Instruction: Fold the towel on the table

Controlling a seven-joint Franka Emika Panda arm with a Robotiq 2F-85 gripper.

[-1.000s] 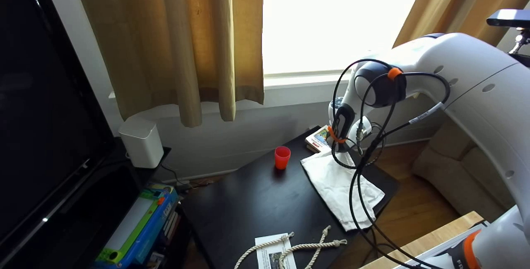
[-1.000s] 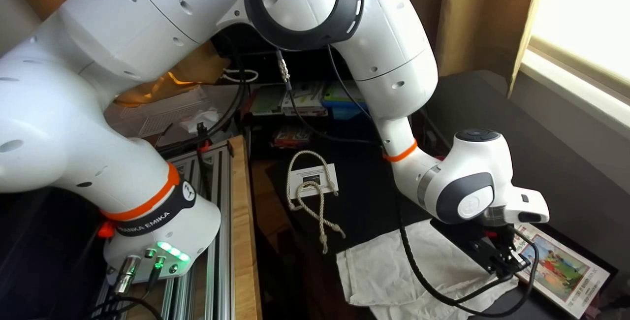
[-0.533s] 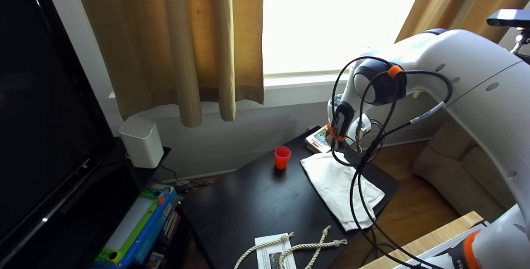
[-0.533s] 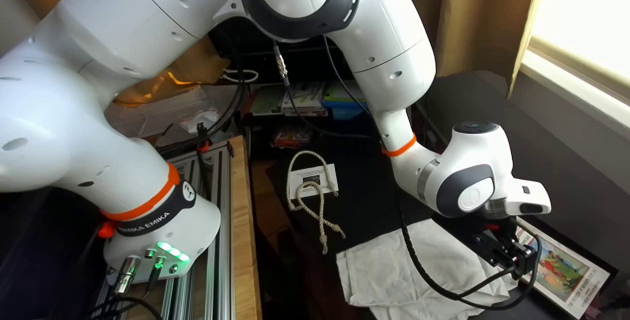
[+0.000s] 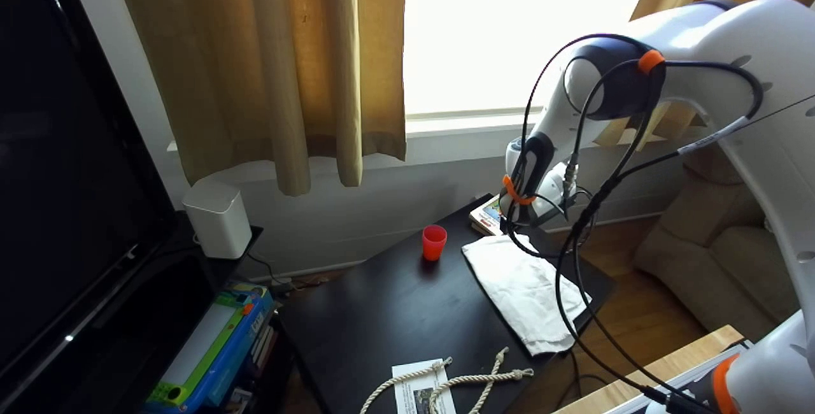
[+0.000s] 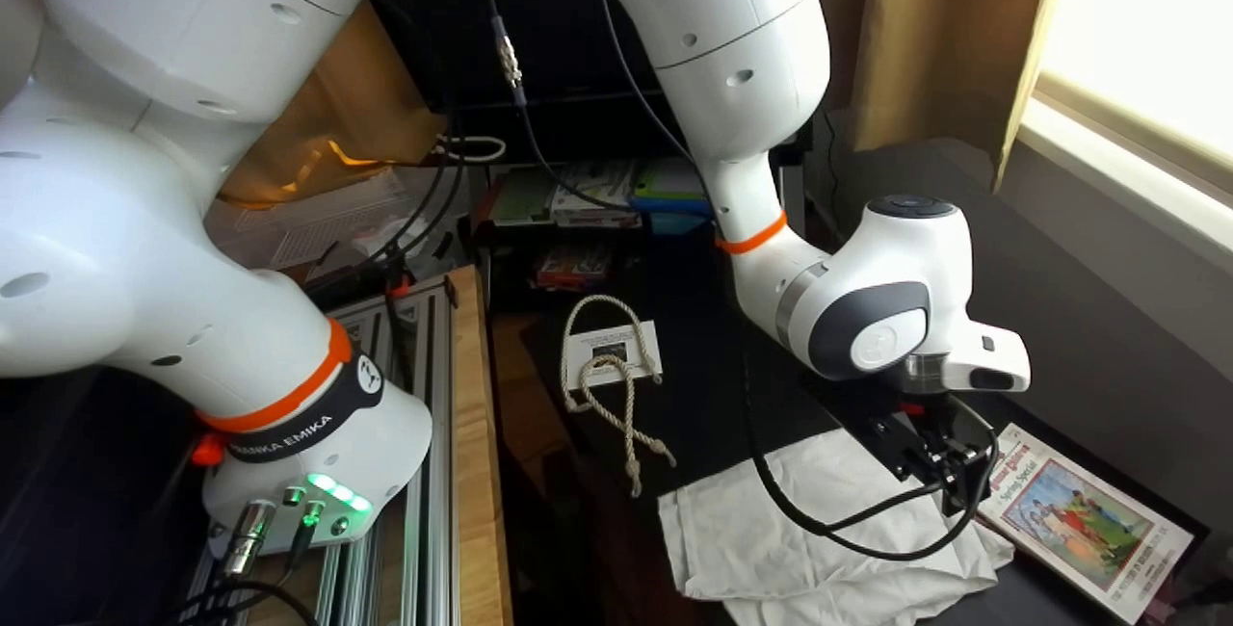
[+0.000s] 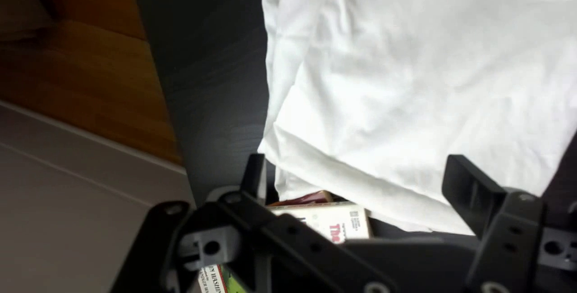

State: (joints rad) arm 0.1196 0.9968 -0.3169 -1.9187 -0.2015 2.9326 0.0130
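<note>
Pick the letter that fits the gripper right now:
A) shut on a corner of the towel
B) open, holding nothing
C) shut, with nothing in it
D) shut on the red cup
B: in the wrist view the gripper has its jaws spread wide apart with nothing pinched between them, while the towel lies on the table.

1 towel (image 5: 523,290), 1 surface (image 5: 382,312), 1 gripper (image 7: 355,162), 1 red cup (image 5: 434,243), 1 printed card (image 5: 417,395), 1 white boxy device (image 5: 221,226). Rope (image 5: 471,378): 3 ends showing (piece count unclear). Books (image 6: 1088,520): at least 1.
</note>
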